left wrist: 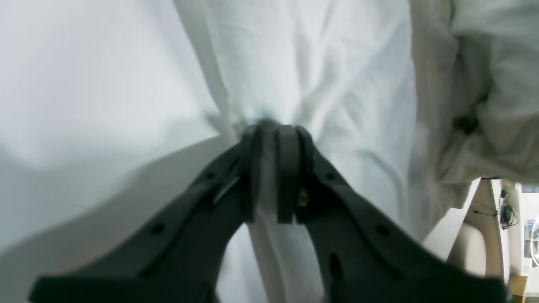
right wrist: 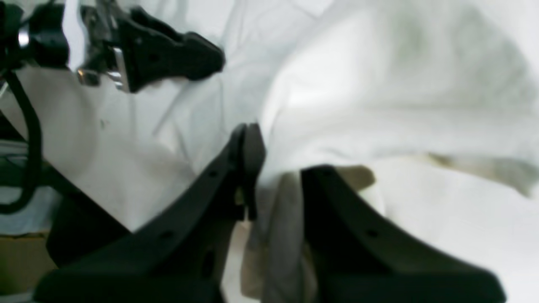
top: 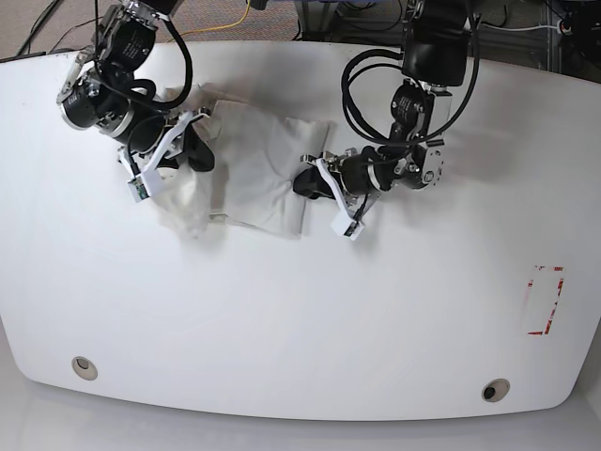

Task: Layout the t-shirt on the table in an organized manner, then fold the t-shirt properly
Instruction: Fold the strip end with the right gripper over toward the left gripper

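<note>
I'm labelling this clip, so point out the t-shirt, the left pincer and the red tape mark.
t-shirt (top: 258, 174): base view, middle of the spread cloth.
left pincer (left wrist: 276, 134): left wrist view, between its closed tips, pinching cloth.
red tape mark (top: 547, 299): base view, its outlined rectangle on the table.

No text, label, brand or number can be read anywhere, neither on the t-shirt (top: 258, 174) nor the worktop (top: 310, 319).

Off-white t-shirt (top: 258, 169), glossy white table (top: 300, 310), red-outlined tape mark (top: 546, 299), seemingly black pincers.
</note>
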### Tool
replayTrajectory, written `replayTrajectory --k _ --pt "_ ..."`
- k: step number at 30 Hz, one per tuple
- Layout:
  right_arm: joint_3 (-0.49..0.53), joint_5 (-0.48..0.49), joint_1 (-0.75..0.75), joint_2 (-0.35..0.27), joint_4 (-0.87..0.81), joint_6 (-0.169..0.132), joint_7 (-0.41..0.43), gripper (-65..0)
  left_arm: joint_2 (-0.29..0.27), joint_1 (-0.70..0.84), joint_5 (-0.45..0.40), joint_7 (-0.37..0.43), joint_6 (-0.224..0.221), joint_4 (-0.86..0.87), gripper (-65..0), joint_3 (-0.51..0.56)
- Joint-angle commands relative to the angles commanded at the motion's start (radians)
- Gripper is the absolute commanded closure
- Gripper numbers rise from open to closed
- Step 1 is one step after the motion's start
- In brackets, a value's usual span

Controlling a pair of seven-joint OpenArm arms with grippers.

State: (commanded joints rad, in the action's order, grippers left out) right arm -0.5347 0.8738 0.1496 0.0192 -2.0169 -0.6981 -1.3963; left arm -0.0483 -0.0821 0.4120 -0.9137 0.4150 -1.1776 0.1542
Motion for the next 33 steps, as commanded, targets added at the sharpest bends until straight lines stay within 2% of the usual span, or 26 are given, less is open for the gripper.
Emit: replayTrajectory --k 4,7,12,13,17,21,23,26,33 --pt "0.002 0.0 -0.006 0.043 0.003 0.0 0.0 -4.1 0.0 0.005 0.002 0.0 0.0 0.0 -6.7 0.0" --pt "0.002 0.0 -0.021 0.069 0.005 0.0 0.0 -8.9 -0.003 0.005 0.002 0.0 0.0 0.0 -6.7 0.0" --pt "0.003 -0.028 -0.038 0.08 0.006 0.0 0.0 -23.6 -0.012 0.005 0.002 0.0 0.0 -0.002 -6.7 -0.002" --pt "0.003 -0.044 -0.044 0.081 0.006 0.0 0.0 -29.0 -0.012 0.005 0.002 0.0 0.0 0.0 -6.7 -0.002" --pt "0.003 -0.077 -0.051 0.101 0.006 0.0 0.0 -41.9 -0.012 0.005 0.002 0.0 0.0 0.0 -6.7 -0.002" --pt "0.014 -0.086 -0.058 0.112 0.008 0.0 0.0 -50.9 -0.012 0.003 0.002 0.0 0.0 0.0 -6.7 -0.002" --pt "0.055 -0.095 -0.064 0.115 0.008 0.0 0.0 -54.5 -0.012 0.002 0.002 0.0 0.0 0.0 -6.7 -0.002" --pt "0.1 -0.106 -0.068 0.115 0.006 0.0 0.0 -57.4 -0.012 0.0 0.002 0.0 0.0 0.0 -6.7 -0.002" --pt "0.14 -0.1 -0.075 0.114 0.003 0.0 0.0 -57.9 -0.009 -0.002 0.002 0.0 0.0 0.0 -6.7 -0.002"
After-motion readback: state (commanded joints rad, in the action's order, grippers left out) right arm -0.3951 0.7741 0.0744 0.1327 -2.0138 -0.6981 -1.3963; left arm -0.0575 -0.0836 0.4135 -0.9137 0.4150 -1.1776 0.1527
